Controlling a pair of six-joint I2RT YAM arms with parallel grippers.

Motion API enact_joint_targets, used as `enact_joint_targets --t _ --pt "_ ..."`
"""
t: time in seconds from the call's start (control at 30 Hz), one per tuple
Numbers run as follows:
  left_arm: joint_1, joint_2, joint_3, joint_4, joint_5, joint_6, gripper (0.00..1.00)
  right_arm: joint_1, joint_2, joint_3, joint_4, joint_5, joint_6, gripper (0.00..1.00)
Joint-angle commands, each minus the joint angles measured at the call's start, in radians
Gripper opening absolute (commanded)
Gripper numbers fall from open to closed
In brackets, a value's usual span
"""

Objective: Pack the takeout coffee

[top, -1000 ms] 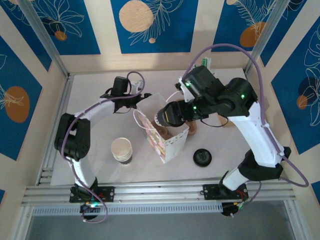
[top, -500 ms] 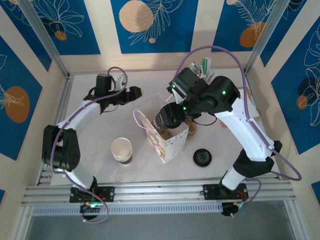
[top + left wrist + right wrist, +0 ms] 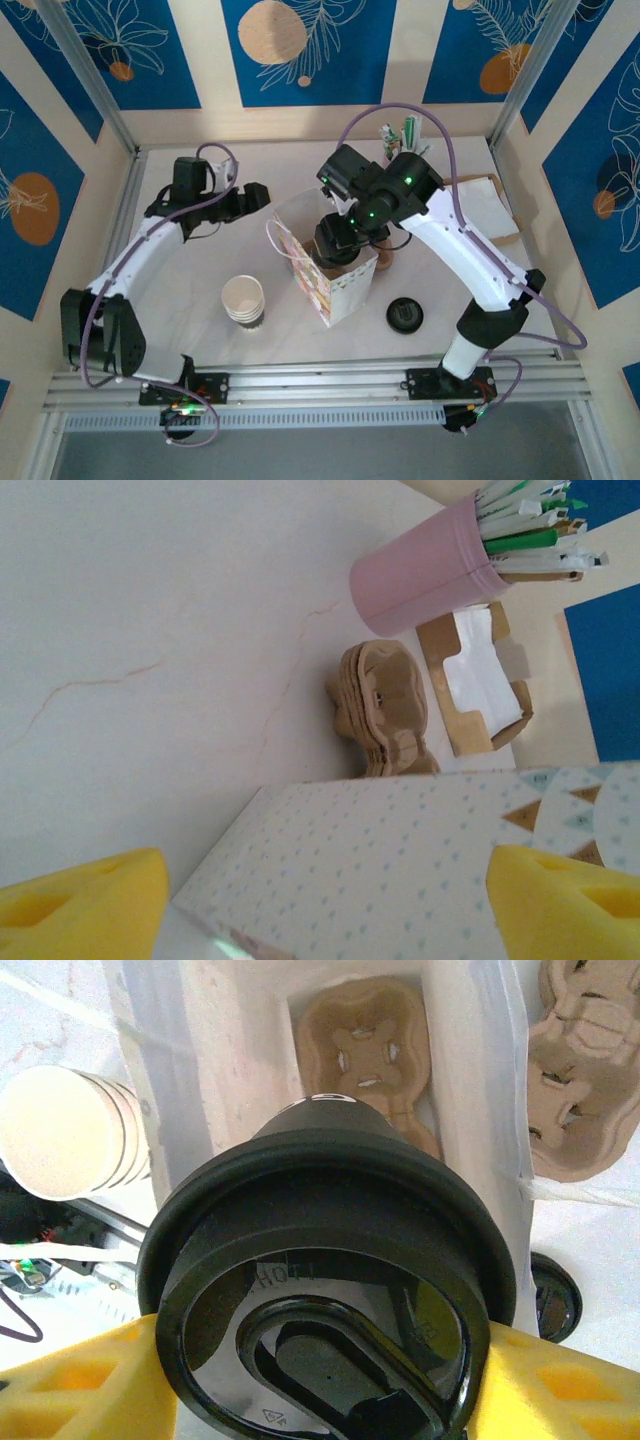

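The takeout coffee [image 3: 330, 1290] shows its round black lid, which bulks large in the right wrist view. My right gripper [image 3: 320, 1385] is shut on it, with a yellow fingertip [image 3: 60, 1390] at each side of the lid. The cup hangs over the open mouth of the white patterned paper bag [image 3: 340, 290]. A brown cup carrier [image 3: 365, 1060] lies at the bag's bottom, under the cup. In the top view my right gripper [image 3: 335, 243] stands above the bag. My left gripper [image 3: 262, 193] is open, just left of the bag's rim and holding nothing. The bag's dotted wall [image 3: 400, 860] lies beyond its fingers.
A stack of lidless cream cups [image 3: 244, 300] stands left of the bag, and a loose black lid [image 3: 405, 314] lies to its right. Spare brown carriers [image 3: 385, 705], a pink holder of sachets [image 3: 430, 570] and a cardboard napkin box [image 3: 480, 680] stand behind the bag.
My left arm has drawn back to the left, away from the bag's rim. The right arm has lowered the cup over the bag's mouth.
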Motion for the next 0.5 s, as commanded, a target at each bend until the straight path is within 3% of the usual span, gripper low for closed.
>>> enact_joint_targets --t 0.0,0.23,0.47 --pt "-0.001 -0.072 -0.025 -0.112 -0.053 0.041 0.82 0.000 0.011 -0.020 -0.156 0.009 -0.019 0.63" --pt "0.000 -0.183 -0.086 -0.196 -0.045 0.037 0.80 0.018 0.040 -0.027 -0.157 0.019 -0.039 0.63" --pt "-0.003 -0.199 -0.112 -0.192 -0.007 0.015 0.78 0.031 0.064 -0.038 -0.158 0.028 -0.052 0.63"
